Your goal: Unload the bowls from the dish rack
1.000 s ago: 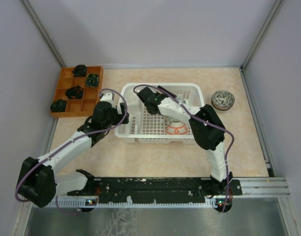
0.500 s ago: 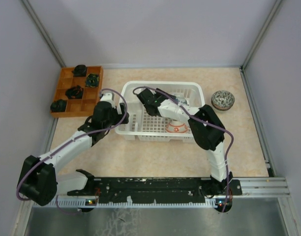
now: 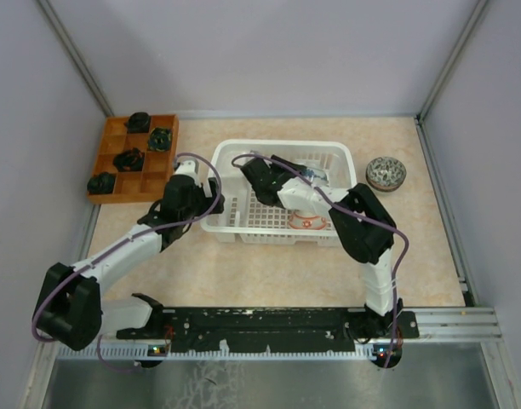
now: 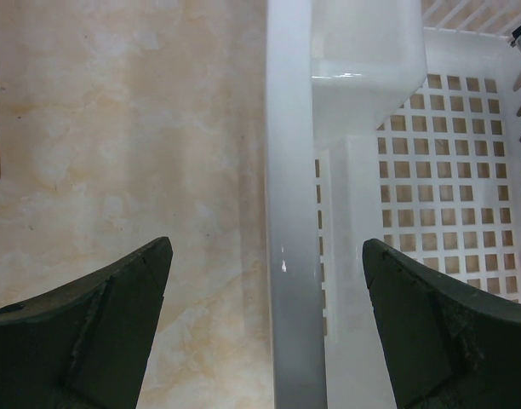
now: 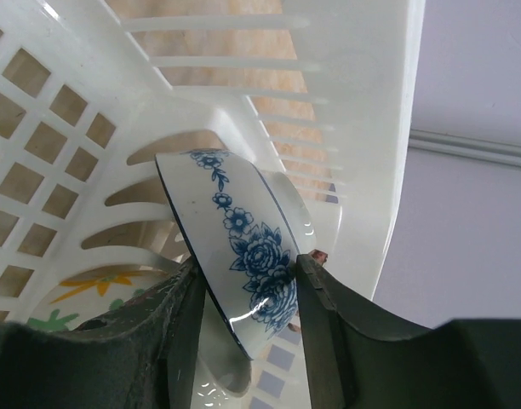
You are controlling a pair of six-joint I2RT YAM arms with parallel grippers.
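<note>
In the last second your right arm has stayed almost still inside the large white plastic slotted dish rack [image 3: 277, 146]. The right fingers [image 5: 329, 341] pinch the wall of a blue-and-white floral ceramic bowl [image 5: 243, 230], which is tilted on edge against the rack's slotted side. I judge the bowl is being set in the rack.

Your left fingers [image 4: 99, 315] stand wide, straddling the rack's 9 o'clock rim without gripping it.

The rack also holds a white bowl with red-orange marks [image 3: 307, 221]. A dark speckled bowl [image 3: 385, 173] sits on the beige counter [image 3: 269, 273] at 2 o'clock. The brown wooden compartmented tray [image 3: 116, 183] at 10 o'clock holds dark lumps.
</note>
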